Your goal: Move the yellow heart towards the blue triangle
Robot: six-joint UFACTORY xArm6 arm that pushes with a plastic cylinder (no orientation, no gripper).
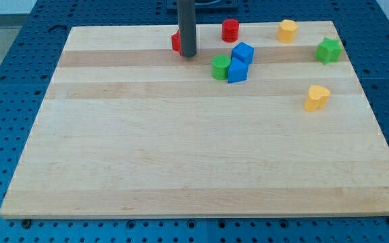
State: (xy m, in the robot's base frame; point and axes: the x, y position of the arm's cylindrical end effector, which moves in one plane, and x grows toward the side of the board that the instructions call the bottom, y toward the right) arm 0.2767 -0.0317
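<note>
Camera view. The worktop (201, 162) is a pale wooden board on a blue perforated base. The rod descends from the top edge of the frame, and my tip (188, 55) rests on the board in the upper middle, directly beside a red block (175, 42) that it partly hides; the shape of that block cannot be determined. There are no jaws on this rig, so no jaw state applies.

The yellow heart (317, 97) lies at the right of the frame, well apart from my tip. A second yellow block (287, 30) sits in the upper right; its shape is harder to read, so misidentifying the target is one risk. The blue triangle (236, 71) appears to be the lower of two touching blue blocks, with a blue block (243, 52) just above it and a green block (220, 67) touching its left side.

Hazards, as judged from this layout:
- My tip must pass the blue and green cluster to reach the far side of the heart. A direct path strikes the cluster and displaces the destination.
- An off-centre push makes the heart rotate and slip aside.
- A green star (328, 50) stands near the right edge, above the heart; a wide approach may disturb it.
- Overshooting drives the heart into the cluster.
</note>
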